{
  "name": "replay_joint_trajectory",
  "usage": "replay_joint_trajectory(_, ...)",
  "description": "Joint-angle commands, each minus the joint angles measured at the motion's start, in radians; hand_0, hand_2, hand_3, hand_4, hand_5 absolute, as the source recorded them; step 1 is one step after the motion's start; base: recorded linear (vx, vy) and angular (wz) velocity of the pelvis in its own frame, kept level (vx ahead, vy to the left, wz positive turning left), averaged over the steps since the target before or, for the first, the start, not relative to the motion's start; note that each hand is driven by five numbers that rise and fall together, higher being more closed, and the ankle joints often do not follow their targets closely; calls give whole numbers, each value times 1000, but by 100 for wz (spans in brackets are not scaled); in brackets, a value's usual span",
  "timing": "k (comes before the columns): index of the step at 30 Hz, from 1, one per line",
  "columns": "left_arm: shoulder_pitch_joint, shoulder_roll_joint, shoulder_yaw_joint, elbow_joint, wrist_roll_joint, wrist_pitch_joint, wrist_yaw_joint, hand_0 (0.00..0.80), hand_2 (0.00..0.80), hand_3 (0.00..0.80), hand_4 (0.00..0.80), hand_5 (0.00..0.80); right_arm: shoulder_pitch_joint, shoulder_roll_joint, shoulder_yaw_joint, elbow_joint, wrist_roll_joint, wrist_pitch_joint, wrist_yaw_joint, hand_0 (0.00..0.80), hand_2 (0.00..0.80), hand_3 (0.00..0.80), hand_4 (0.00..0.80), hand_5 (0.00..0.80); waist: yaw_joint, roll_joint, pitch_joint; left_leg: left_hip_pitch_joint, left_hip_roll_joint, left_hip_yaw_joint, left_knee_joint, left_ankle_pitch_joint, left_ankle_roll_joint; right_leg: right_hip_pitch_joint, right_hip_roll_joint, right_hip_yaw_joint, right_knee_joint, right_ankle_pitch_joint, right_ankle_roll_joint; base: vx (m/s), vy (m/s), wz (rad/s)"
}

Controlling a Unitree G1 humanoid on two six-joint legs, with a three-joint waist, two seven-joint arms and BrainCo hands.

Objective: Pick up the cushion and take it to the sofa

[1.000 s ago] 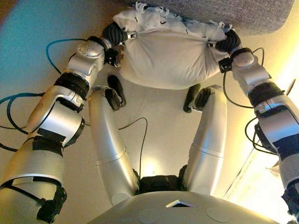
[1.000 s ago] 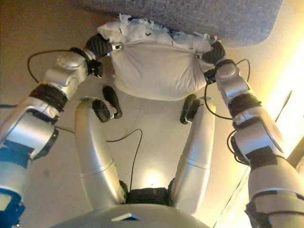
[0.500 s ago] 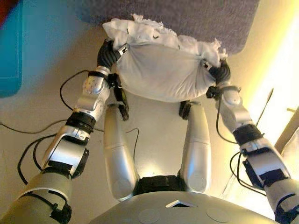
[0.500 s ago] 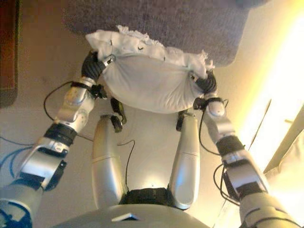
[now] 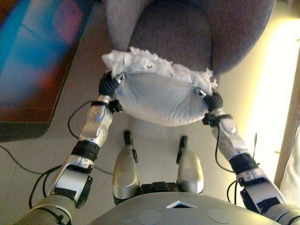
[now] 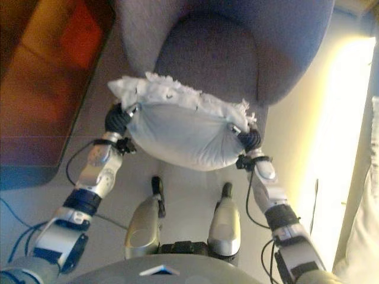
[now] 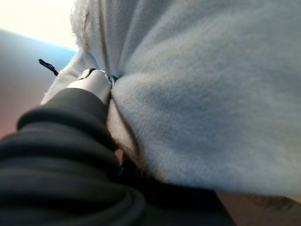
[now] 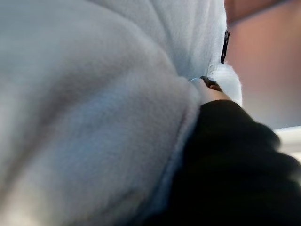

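Observation:
I hold a white fluffy cushion (image 5: 159, 98) with a frayed top edge up in the air between both hands. My left hand (image 5: 108, 86) grips its left end and my right hand (image 5: 214, 101) its right end; the cloth bunches around the fingers at each side. In the left wrist view a silver finger (image 7: 91, 84) digs into the cushion (image 7: 211, 94). The right wrist view shows the cushion (image 8: 84, 108) folded over my right hand (image 8: 230, 155). The grey sofa (image 5: 173, 33) with a rounded seat stands just beyond the cushion.
A dark-edged low surface (image 5: 37, 61) with red and blue tints lies to the left of the sofa. Pale floor (image 5: 269, 93) runs along the right side, with white cloth (image 6: 364, 236) at the far right edge.
The whole picture has shifted as the camera rose. The cushion is carried higher above the floor and now hangs before the sofa's seat, which has come partly into view.

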Motion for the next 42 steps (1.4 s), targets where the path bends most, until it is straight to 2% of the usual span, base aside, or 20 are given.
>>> replay_joint_trajectory(1,-7,-37,8,-85,-10,-32,-52,800,800,800,800,800,-27,33,-25,-78,80,-31,23,800,800,800,800,800,38,23,-173,67,1,10,-64,-14,37,6,-1,-31,-19,68,-7,165,9,11)
replay_joint_trajectory(6,29,-27,22,-95,-13,2,-64,800,800,800,800,800,-24,43,-28,-70,99,32,49,800,800,800,800,800,35,10,-202,110,12,59,23,-71,33,61,0,-22,-11,45,-13,151,52,6)
replay_joint_trajectory(7,39,-23,25,-109,-20,17,-72,800,800,800,800,800,-8,37,-34,-80,104,38,51,800,800,800,800,800,30,4,-202,104,17,93,76,-89,29,75,-4,-30,-3,42,-19,126,71,0)
replay_joint_trajectory(9,43,-26,19,-113,-24,43,-95,800,800,800,800,800,17,31,-43,-88,109,27,52,800,800,800,800,800,23,1,-205,117,26,152,101,-98,30,101,-19,-61,2,45,-23,143,123,17)
replay_joint_trajectory(13,49,-26,9,-104,-2,63,-108,800,800,800,800,800,23,37,-58,-99,133,44,63,800,800,800,800,800,28,7,-216,156,-16,125,60,-109,63,107,-42,-47,46,44,-21,112,213,24)
replay_joint_trajectory(16,39,-23,9,-95,2,76,-119,800,800,800,800,800,19,44,-65,-102,134,49,54,800,800,800,800,800,27,3,-210,161,-46,120,67,-131,94,71,-80,-27,152,84,-25,50,183,9)
replay_joint_trajectory(18,13,-17,4,-74,11,80,-134,800,800,800,800,800,16,52,-65,-99,128,33,35,800,800,800,800,800,23,10,-195,167,-71,108,73,-149,122,25,-104,-7,291,103,-39,54,258,11)
replay_joint_trajectory(20,1,-7,1,-73,14,81,-141,800,800,800,800,800,20,50,-61,-108,135,25,22,800,800,800,800,800,17,23,-181,174,-79,113,80,-158,137,-31,-106,8,423,123,-53,51,242,19)
replay_joint_trajectory(22,-8,7,1,-71,4,83,-153,800,800,800,800,800,27,48,-55,-110,143,16,14,800,800,800,800,800,2,36,-165,193,-87,118,77,-161,145,-77,-83,25,492,138,-66,82,172,27)
replay_joint_trajectory(24,-18,12,0,-64,-3,92,-160,800,800,800,800,800,27,49,-56,-94,151,9,20,800,800,800,800,800,-14,35,-158,214,-104,114,69,-163,144,-97,-47,40,451,156,-67,153,40,8)
replay_joint_trajectory(26,-24,9,-7,-58,1,95,-158,800,800,800,800,800,25,49,-54,-81,144,5,24,800,800,800,800,800,-31,28,-160,229,-119,109,59,-167,137,-111,-25,49,347,180,-63,228,-72,12)
replay_joint_trajectory(27,-27,5,-14,-53,3,89,-154,800,800,800,800,800,28,48,-58,-75,144,5,36,800,800,800,800,800,-47,16,-157,236,-132,102,63,-181,132,-126,-11,70,251,190,-54,251,-138,24)
replay_joint_trajectory(30,-40,-7,-29,-38,1,73,-152,800,800,800,800,800,31,36,-65,-62,147,2,59,800,800,800,800,800,-80,-13,-151,245,-150,78,103,-240,126,-161,-5,129,57,248,-23,291,-179,50)
replay_joint_trajectory(33,-38,-10,-35,-23,5,65,-161,800,800,800,800,800,29,23,-72,-48,158,7,79,800,800,800,800,800,-104,-19,-145,266,-136,60,134,-284,128,-194,5,178,-58,280,-5,384,-182,59)
replay_joint_trajectory(36,-15,-15,-28,-32,18,67,-163,800,800,800,800,800,55,27,-76,-64,148,10,96,800,800,800,800,800,-119,-28,-143,309,-118,43,149,-324,136,-233,14,196,-93,295,-2,442,-209,-53)
replay_joint_trajectory(39,7,-18,-10,-45,27,64,-169,800,800,800,800,800,63,24,-78,-76,118,8,117,800,800,800,800,800,-127,-45,-140,334,-98,28,197,-376,143,-240,30,222,-30,293,-12,437,-228,1)
replay_joint_trajectory(42,12,-21,-1,-47,9,63,-186,800,800,800,800,800,57,8,-72,-104,96,15,99,800,800,800,800,800,-135,-49,-157,347,-67,13,246,-394,123,-230,43,247,16,273,-23,468,-223,43)
